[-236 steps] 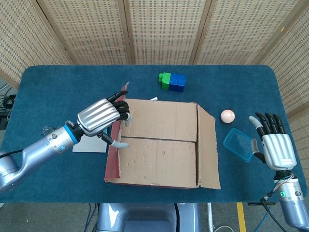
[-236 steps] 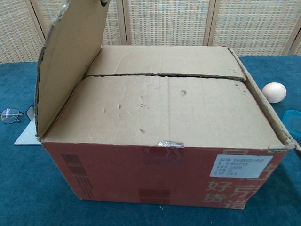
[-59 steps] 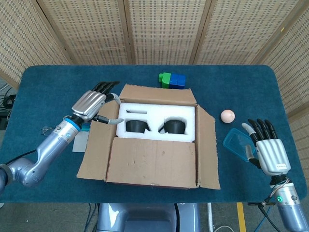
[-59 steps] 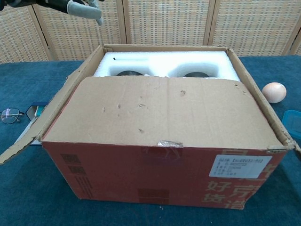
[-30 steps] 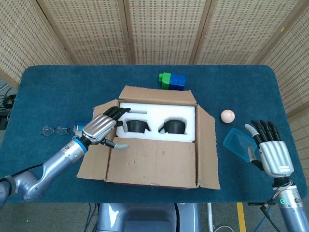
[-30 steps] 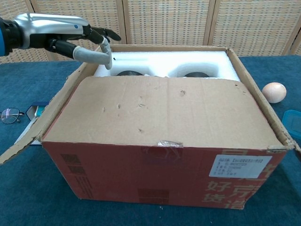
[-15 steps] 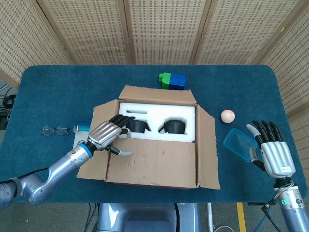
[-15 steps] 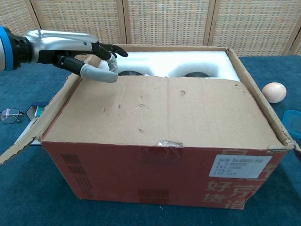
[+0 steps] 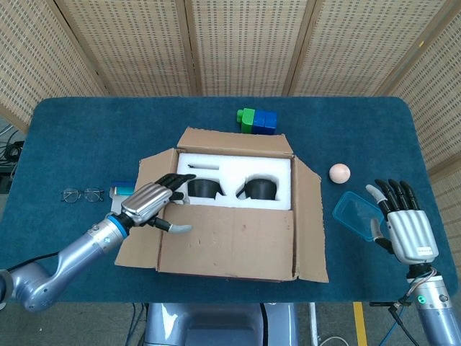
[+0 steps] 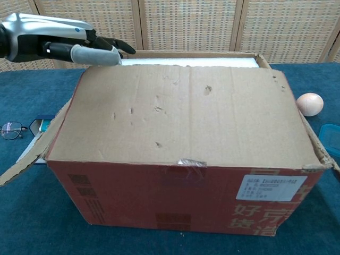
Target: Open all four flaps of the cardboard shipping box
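Observation:
The cardboard box (image 9: 238, 209) stands mid-table with its back, left and right flaps folded out. Its near flap (image 10: 180, 111) is tilted up and hides most of the white foam insert (image 9: 234, 167), in which two black round items (image 9: 203, 188) sit. My left hand (image 9: 151, 202) is at the flap's far left corner and pinches its free edge, thumb on top and fingers beneath; the chest view shows the same left hand (image 10: 64, 47) at the top left. My right hand (image 9: 407, 229) hovers with spread fingers at the table's right edge, holding nothing.
A blue plastic container (image 9: 354, 214) lies beside my right hand, and an egg (image 9: 339, 172) sits behind it. Green and blue blocks (image 9: 257, 121) stand behind the box. Glasses (image 9: 81, 194) and a small blue item (image 9: 122, 188) lie left of the left flap (image 9: 144, 216).
My left hand came over the left side of the box, took the near flap's edge and has lifted it, so the flap now tilts up. The right hand stayed put.

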Robot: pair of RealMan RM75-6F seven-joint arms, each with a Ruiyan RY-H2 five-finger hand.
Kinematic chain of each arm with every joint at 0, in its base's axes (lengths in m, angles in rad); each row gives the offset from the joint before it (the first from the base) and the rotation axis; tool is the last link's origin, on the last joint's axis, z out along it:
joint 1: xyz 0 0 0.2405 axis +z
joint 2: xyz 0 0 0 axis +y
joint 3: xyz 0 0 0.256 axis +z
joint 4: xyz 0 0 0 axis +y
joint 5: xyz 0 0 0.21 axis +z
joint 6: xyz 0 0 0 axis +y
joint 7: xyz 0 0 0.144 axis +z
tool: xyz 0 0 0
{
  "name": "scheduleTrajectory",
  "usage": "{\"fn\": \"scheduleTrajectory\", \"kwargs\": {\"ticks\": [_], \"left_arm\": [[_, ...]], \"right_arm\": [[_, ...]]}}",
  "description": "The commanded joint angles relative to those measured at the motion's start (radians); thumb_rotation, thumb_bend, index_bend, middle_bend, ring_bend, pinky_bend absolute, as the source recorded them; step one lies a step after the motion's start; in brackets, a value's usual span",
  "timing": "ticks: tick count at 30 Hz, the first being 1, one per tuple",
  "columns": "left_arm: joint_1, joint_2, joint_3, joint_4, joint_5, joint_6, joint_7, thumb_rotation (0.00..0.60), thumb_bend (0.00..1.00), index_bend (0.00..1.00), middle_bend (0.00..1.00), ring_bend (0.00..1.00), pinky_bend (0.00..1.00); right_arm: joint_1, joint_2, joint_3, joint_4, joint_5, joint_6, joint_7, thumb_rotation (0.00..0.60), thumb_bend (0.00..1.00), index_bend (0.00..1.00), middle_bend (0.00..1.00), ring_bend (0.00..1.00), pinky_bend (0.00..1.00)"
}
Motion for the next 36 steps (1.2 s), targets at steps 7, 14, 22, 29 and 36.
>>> {"fn": "scheduleTrajectory", "kwargs": {"ticks": [7,14,22,29,36], "left_arm": [[0.066,0.153,-0.02,-0.089,0.192,0.024,-0.354,0.161,0.05,0.46,0.0,0.0,0.0],[0.077,0.225,-0.002,-0.104,0.334,0.051,-0.58,0.16,0.05,0.46,0.0,0.0,0.0],[0.045,0.309,0.083,-0.091,0.562,0.104,-0.93,0.159,0.05,0.46,0.0,0.0,0.0],[-0.033,0.363,0.216,-0.025,0.805,0.217,-1.31,0.155,0.05,0.45,0.0,0.0,0.0],[-0.085,0.38,0.315,0.048,0.938,0.339,-1.503,0.148,0.05,0.45,0.0,0.0,0.0]], "right_arm": [[0.0,-0.001,0.0,-0.01,-0.004,0.003,-0.011,0.6,0.62,0.13,0.11,0.0,0.0],[0.002,0.0,0.002,-0.017,-0.004,0.002,-0.022,0.6,0.62,0.13,0.11,0.0,0.0],[0.002,0.001,0.002,-0.025,-0.005,0.003,-0.027,0.6,0.62,0.13,0.11,0.0,0.0],[0.002,0.003,0.003,-0.031,-0.01,0.005,-0.031,0.6,0.62,0.13,0.11,0.0,0.0],[-0.001,0.006,0.003,-0.037,-0.012,0.011,-0.034,0.6,0.62,0.13,0.11,0.0,0.0]]}}
